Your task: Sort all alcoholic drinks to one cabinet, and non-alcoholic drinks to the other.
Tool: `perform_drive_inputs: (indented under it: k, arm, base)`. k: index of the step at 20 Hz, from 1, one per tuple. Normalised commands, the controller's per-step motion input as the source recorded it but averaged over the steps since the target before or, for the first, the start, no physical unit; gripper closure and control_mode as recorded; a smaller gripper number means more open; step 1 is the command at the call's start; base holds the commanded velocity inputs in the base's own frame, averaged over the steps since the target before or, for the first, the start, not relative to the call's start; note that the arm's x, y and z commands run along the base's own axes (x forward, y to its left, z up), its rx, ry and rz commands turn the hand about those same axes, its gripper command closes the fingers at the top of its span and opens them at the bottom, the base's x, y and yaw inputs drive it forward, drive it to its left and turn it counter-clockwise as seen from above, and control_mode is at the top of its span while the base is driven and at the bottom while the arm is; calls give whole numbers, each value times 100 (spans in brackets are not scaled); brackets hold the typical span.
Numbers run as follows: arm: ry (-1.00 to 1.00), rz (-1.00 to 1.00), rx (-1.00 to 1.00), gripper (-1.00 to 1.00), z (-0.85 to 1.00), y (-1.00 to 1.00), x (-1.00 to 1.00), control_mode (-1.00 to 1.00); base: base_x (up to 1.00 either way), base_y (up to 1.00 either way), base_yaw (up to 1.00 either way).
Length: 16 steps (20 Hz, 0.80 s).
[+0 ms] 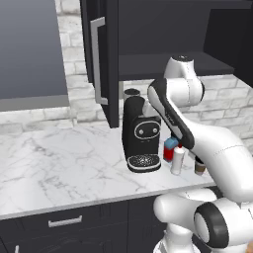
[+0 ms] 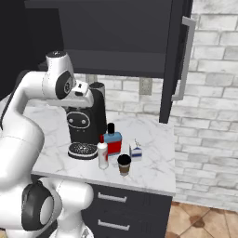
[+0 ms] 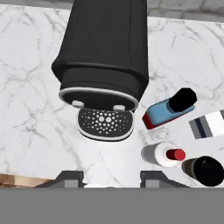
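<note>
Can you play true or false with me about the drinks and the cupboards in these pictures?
1. The white bottle has a red cap. True.
2. The coffee cup is lying on its side. False: it stands upright on the counter.
3. The squat red bottle is inside a cabinet. False: it stands on the counter beside the coffee machine.
4. The milk carton stands right of the coffee cup in the right base view. True.
5. The gripper is holding the white bottle. False: it holds nothing, above the counter.
</note>
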Motion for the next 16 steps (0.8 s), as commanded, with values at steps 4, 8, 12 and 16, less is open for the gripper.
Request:
perform_drive_inputs:
  k: [4,8,12,16]
  arm:
    - [-2,0,2,-100,-2,-7,-34,-100]
    - [-14,-2,-7,-100,-13,1,-76,-100]
    - [-18,-17,-18,-100,-44,-2,-100,-100]
    - [-10,-23,-11,-100,-41,-25,-83,-100]
  base:
    - [0,0,0]
    - [0,0,0]
    - [0,0,0]
    - [0,0,0]
